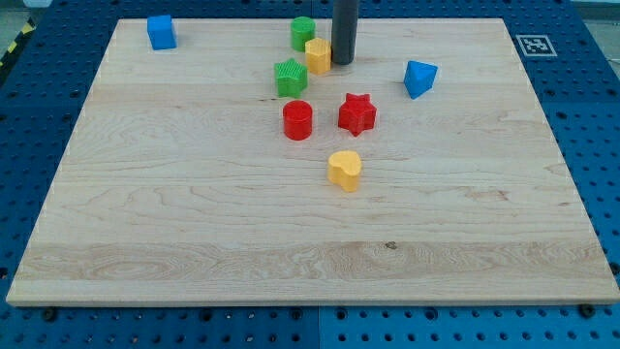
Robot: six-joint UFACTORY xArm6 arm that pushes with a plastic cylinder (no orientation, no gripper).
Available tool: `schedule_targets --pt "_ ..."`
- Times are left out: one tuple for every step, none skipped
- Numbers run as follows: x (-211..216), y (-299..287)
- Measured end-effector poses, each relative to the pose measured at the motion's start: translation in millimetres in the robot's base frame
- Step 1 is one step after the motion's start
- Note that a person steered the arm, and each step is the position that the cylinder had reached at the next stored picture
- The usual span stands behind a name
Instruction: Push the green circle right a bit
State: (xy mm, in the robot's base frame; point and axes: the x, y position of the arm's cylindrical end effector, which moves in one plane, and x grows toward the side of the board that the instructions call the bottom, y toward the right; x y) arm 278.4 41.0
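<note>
The green circle stands near the board's top edge, touching a yellow hexagon-like block just below and to its right. My tip is at the lower end of the dark rod, just right of the yellow block and to the right of and a little below the green circle. A green star lies below the green circle.
A red cylinder and a red star sit at mid-board, with a yellow heart below them. A blue block is at the right, a blue cube at the top left. The wooden board lies on a blue pegboard.
</note>
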Motion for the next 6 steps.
schedule_targets --pt "-23 12" --pt "-58 17" --pt "-86 -17" --pt "-86 -44" --pt "-85 -78" --pt "-82 -116"
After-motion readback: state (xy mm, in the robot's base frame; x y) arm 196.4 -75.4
